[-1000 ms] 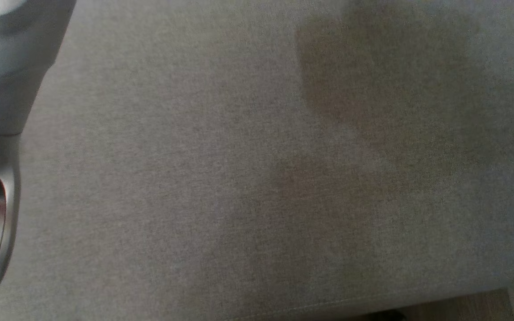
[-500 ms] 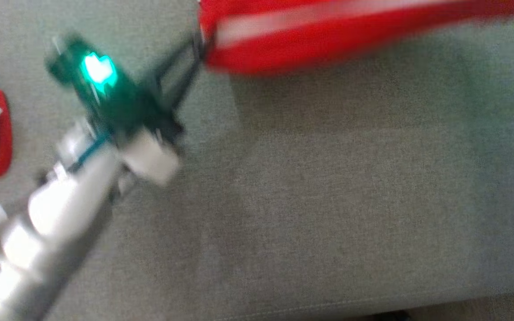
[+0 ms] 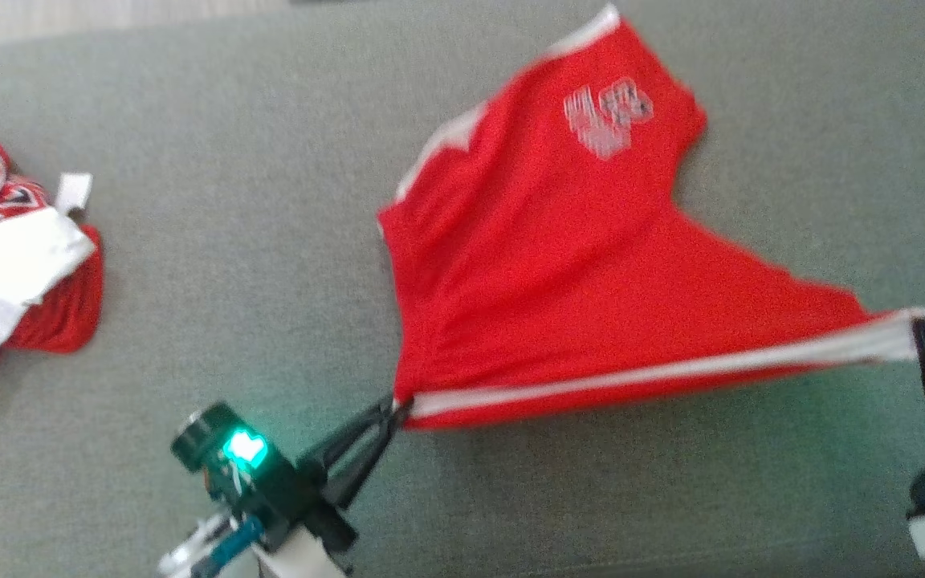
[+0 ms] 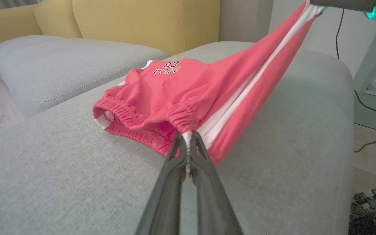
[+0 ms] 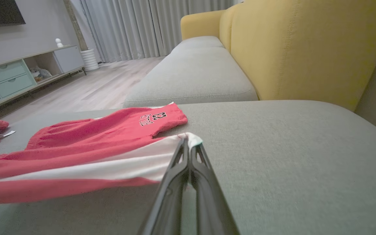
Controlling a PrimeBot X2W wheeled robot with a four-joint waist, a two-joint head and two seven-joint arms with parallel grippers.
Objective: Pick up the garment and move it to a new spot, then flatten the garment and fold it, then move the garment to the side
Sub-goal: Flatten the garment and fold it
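Head view: the red shorts are seen stretched between both grippers above the grey cushion. The left gripper is clamped on the waistband corner, where the white stripe begins, and the right gripper is pinched tight on the hem end of that same stripe. The held edge is drawn taut and raised off the cushion, with a shadow cast beneath it. The rest of the shorts trails away from the robot, and the far leg with its printed number is laid on the cushion. The long axis is thus set across the robot's front, from one gripper to the other, and neither arm is favoured, each being at one end. Flattening is judged to be the step in hand; it would be served by both grippers being lowered together, with tension held along the stripe. A heap of red and white clothes is seen well apart to the left.
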